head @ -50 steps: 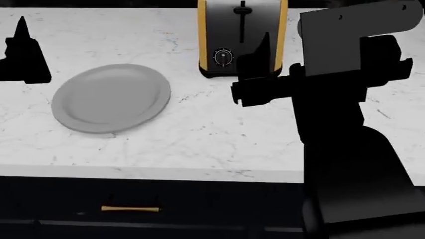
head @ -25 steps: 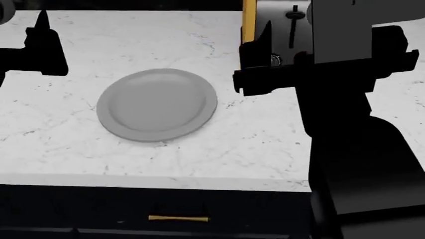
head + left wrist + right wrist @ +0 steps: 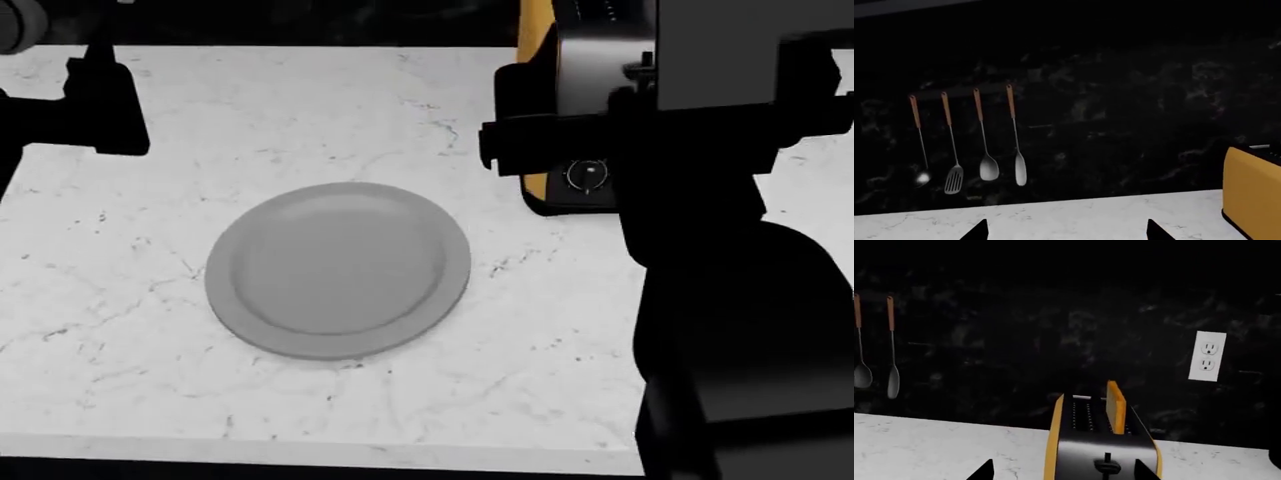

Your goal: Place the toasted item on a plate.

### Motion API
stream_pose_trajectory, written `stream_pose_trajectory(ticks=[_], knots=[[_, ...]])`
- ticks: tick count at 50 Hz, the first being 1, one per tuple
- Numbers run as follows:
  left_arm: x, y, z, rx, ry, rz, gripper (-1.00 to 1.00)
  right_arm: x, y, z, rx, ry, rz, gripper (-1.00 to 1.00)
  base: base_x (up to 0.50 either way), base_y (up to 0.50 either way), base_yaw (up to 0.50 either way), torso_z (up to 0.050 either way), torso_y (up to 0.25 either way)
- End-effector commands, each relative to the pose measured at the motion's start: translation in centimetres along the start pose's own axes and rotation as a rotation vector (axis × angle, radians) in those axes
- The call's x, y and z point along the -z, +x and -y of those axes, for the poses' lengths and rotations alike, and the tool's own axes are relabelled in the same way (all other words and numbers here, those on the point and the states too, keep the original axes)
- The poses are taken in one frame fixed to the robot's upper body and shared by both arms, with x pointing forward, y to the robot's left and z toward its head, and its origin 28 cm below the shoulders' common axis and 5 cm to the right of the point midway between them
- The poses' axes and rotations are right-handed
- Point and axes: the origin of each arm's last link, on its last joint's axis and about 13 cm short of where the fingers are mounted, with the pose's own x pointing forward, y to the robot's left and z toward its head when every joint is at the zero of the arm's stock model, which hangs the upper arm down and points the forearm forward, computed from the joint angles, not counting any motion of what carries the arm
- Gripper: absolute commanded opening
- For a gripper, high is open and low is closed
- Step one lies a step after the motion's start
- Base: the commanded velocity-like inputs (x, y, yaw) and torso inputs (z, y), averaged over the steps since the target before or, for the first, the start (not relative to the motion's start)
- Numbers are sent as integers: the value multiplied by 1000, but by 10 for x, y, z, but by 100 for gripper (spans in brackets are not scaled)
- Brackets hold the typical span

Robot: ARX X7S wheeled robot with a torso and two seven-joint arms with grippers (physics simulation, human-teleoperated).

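The right gripper (image 3: 514,125) hangs above the white marbled bench (image 3: 120,340) at the near face of the black-and-yellow toaster (image 3: 1099,445). In the right wrist view its two dark fingertips (image 3: 984,471) show at the lower edge, set wide apart with nothing between them; the gripper is open and empty.

The toasted item, a flat slice of bread with an orange-golden crust (image 3: 1115,407), stands upright in a slot on the toaster's top, its upper part clear of the slot. It lies straight ahead of the right gripper, farther from the robot, and higher than the fingertips as that view frames them. The slice stands on edge, its long axis running from the near face toward the dark back wall, with its broad faces turned to either side. Judged from this, the gripper must rise and advance over the toaster, then close across the thin dimension of the slice.

The right arm is clearly the nearer one. The left gripper (image 3: 100,95) hovers over the far left of the bench, well apart from the toaster, fingertips (image 3: 977,231) spread and holding nothing.

The round light-grey plate with a shallow rim (image 3: 240,330) lies bare on the bench between the two grippers, to the left of the toaster and nearer the robot.
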Motion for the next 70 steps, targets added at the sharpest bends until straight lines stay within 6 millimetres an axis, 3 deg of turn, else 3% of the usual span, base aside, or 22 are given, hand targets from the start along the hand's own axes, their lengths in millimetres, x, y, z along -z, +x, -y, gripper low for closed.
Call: stream_pose_trajectory(ticks=[1,14,53,70], knots=[[-2,-1,-1,0,-1,5,100,-12,-1,2,1,-1,25,100,328,0,0,50,61],[-5,-2,0,-6,1,11,100,-12,-3,2,7,-9,14,100,500,-2,0,50,62],[-1,-3,0,-30,16,2,100,-6,-3,7,17,16,-31,100,237,0,0,50,59],[-2,-4,-2,-40,11,8,100,-5,-4,7,19,17,-37,100,174,-19,0,5,0]])
